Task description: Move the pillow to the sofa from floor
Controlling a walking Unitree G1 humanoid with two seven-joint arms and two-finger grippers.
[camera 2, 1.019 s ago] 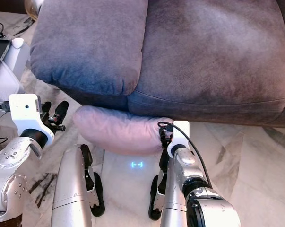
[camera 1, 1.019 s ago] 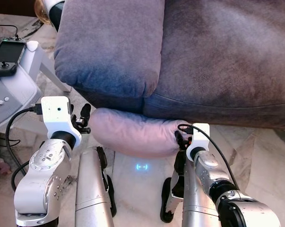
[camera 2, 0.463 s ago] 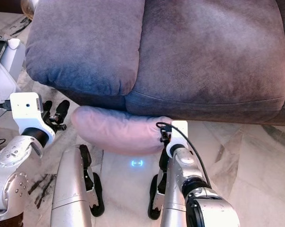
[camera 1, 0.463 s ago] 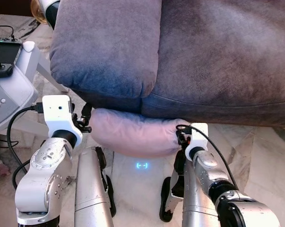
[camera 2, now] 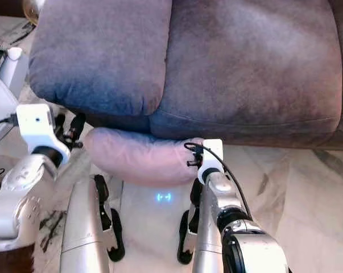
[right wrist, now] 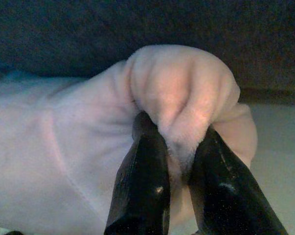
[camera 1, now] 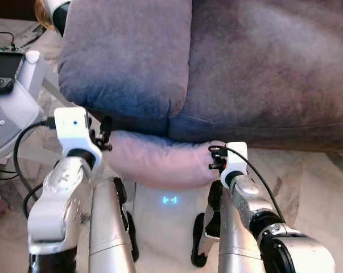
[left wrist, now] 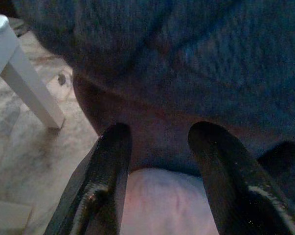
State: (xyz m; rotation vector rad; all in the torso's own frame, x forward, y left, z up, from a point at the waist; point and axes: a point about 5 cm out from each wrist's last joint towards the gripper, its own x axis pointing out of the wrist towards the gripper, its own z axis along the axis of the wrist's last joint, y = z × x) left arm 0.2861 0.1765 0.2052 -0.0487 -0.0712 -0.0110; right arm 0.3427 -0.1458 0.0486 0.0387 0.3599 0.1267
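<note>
Under the sofa's front edge, pillow pinched at 1 end.

Beneath the sofa (camera 1: 217,68) seat lip, the pink pillow (camera 1: 160,159) lies with its long axis along the sofa front, running from my left to my right. My right gripper (right wrist: 179,161) is pinching a fold of its right corner between both fingers; the right wrist view shows that bunched fabric, which the head views hide. My left gripper (left wrist: 159,166) is spread, just short of the pillow's left end, pointing at the sofa base above it. I judge the left must close in before lifting.
</note>
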